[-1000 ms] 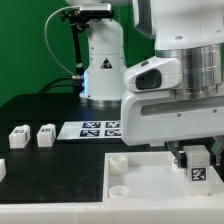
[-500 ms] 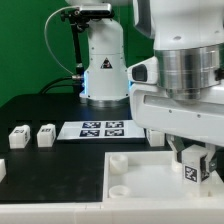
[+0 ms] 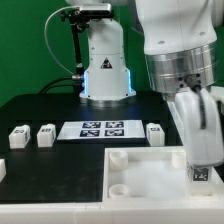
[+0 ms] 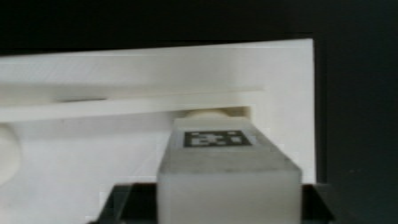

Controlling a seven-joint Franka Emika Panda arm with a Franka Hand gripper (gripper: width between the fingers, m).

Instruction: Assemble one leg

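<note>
The gripper [image 3: 200, 168] clamps a leg [image 3: 200, 174] between closed fingers, over the tray [image 3: 140, 168] at about four o'clock in the exterior view. Three more legs [image 3: 18, 137] [image 3: 45, 135] [image 3: 155, 133] lie on the black table [image 3: 40, 110], flanking the marker board [image 3: 100, 129]. In the wrist view, the held leg's tag [image 4: 215, 139] faces the camera above the tray's white surface.

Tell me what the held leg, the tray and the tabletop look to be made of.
Leg: probably white plastic, matte, with a printed black-and-white tag on its face.
Tray: likely the same plastic, with moulded round sockets.
Tabletop: black and dull, material unclear.
</note>
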